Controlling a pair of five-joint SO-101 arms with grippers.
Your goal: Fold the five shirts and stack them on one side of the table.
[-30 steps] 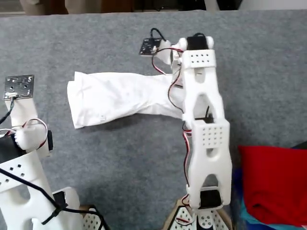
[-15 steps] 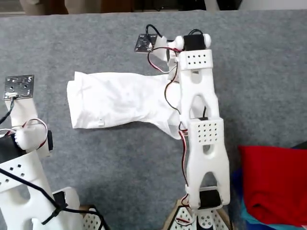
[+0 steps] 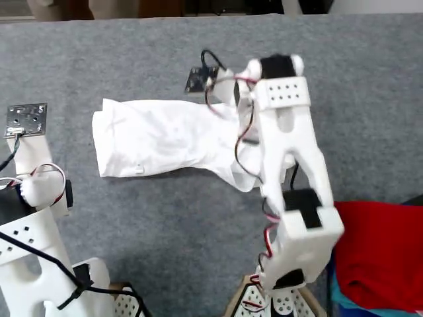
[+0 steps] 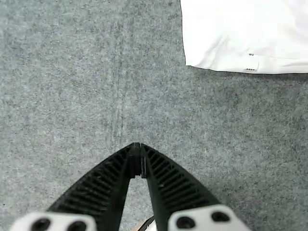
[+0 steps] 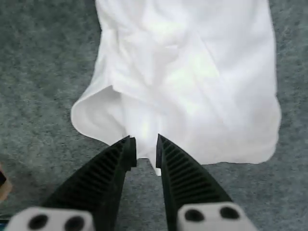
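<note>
The right arm has just reared up. A moment ago it lay flat over the far end of the white shirt (image 3: 158,135), and now its elbow is lifted and swung toward the red folded shirt (image 3: 380,247) at the desk's (image 3: 165,231) edge. In the same second, the cloth under that arm has spread out toward the front. That end is now a short, rumpled lobe doubled over itself.

I take this as one fold just laid and the arm backing off. The garment looks only partly folded and is far from the stack.

The right pincer (image 5: 144,147) hangs over the bunched hem with its jaws a narrow gap apart. I judge it clamps nothing, though cloth shows behind the tips. The left pincer (image 4: 137,161) is closed, tip to tip, over bare grey felt, near the shirt's squared corner but clear of it.

The shirt lies mid-desk with its long axis running side to side, from the left arm's side toward the right arm. A small tag (image 4: 250,62) sits on the near edge. I cannot tell collar from hem.
</note>
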